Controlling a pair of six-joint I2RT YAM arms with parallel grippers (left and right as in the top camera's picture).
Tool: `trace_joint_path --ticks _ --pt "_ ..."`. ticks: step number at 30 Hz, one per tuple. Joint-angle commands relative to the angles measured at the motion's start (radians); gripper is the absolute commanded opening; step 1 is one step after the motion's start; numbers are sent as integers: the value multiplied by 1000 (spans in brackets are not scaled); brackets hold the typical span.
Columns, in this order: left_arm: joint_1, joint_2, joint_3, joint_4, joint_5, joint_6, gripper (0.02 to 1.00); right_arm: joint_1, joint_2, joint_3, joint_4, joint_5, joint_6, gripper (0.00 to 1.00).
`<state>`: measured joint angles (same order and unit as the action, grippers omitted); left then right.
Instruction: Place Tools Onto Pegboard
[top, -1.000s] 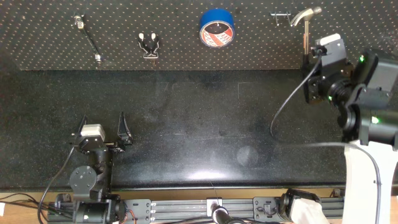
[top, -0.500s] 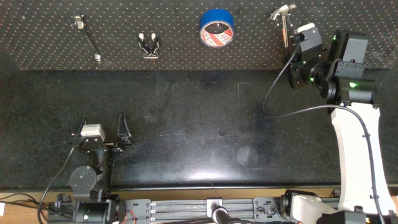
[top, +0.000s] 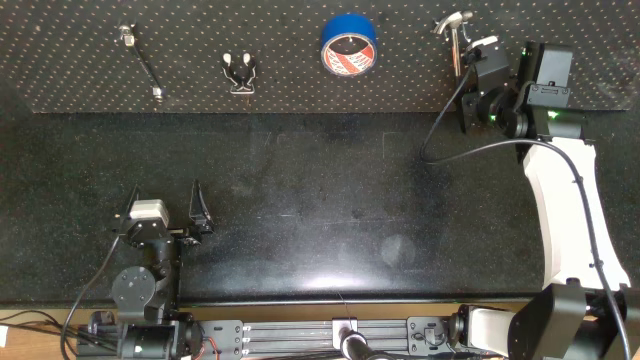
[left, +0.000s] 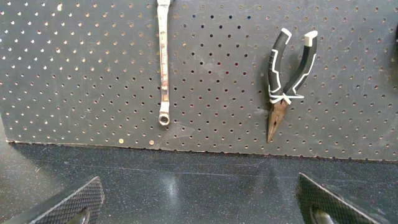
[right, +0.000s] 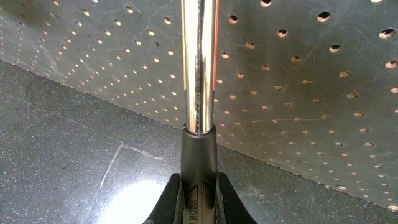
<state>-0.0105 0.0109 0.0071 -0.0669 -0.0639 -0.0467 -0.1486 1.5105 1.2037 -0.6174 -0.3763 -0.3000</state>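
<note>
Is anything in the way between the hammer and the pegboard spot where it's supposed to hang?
Nothing visible. The right gripper holds the hammer close against the pegboard; the tape roll hangs well aside.

Left to right on pegboard (top: 290, 90): wrench (top: 140, 62), pliers (top: 239, 72), tape (top: 348, 46), seemingly hammer (top: 455, 24).

Right claw (top: 463, 62) gripping hammer (top: 452, 22) at pegboard (top: 300, 92), wrench (top: 142, 62), pliers (top: 239, 72), blue tape (top: 348, 46) hung, left claw (top: 166, 202) spread

No legible text; print on tape roll (top: 349, 45) label too small to read.
</note>
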Motion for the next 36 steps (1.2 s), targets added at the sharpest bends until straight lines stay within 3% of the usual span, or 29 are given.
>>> trace_joint_path --ticks 1,4,5,6,7,8,9,12,15,18,22,24,25,27,30,32,34,36 --pt "-5 -8 -2 -5 -14 -5 996 8 16 8 14 2 23 75" --pt "-5 -8 -2 -5 -15 -5 998 55 46 8 37 1 23 77" --pt "-5 -8 -2 -5 -14 -5 996 72 59 8 48 1 23 483" --pt "-5 -8 -2 -5 -14 -5 996 83 63 8 53 1 23 695" --pt "-5 -8 -2 -5 -14 -5 996 104 64 8 57 1 23 842" --pt "-5 -8 -2 -5 -14 -5 998 113 63 8 60 -2 23 875" --pt "-5 -8 -2 -5 -14 -5 996 125 55 8 57 -3 25 993" --pt "-5 -8 -2 -5 -14 -5 996 132 -26 8 51 -44 38 993" --pt "-5 -8 -2 -5 -14 -5 996 123 -216 8 49 -27 37 996" --pt "-5 -8 -2 -5 -14 -5 993 48 -329 8 -52 61 37 996" --pt "-5 -8 -2 -5 -14 -5 996 -140 -425 8 -386 255 37 996" --pt "-5 -8 -2 -5 -14 -5 996 -138 -500 -13 -387 284 38 996" --pt "-5 -8 -2 -5 -14 -5 998 -89 -603 -60 -325 206 39 996" --pt "-5 -8 -2 -5 -14 -5 996 -16 -772 -249 -71 146 48 996" --pt "-5 -8 -2 -5 -14 -5 993 21 -1009 -657 365 108 373 996" --pt "-5 -8 -2 -5 -14 -5 996 21 -1137 -897 628 13 472 996" --pt "-5 -8 -2 -5 -14 -5 996 52 -1268 -1075 756 -14 579 996" --pt "-5 -8 -2 -5 -14 -5 996 100 -1363 -1152 757 -10 611 996"
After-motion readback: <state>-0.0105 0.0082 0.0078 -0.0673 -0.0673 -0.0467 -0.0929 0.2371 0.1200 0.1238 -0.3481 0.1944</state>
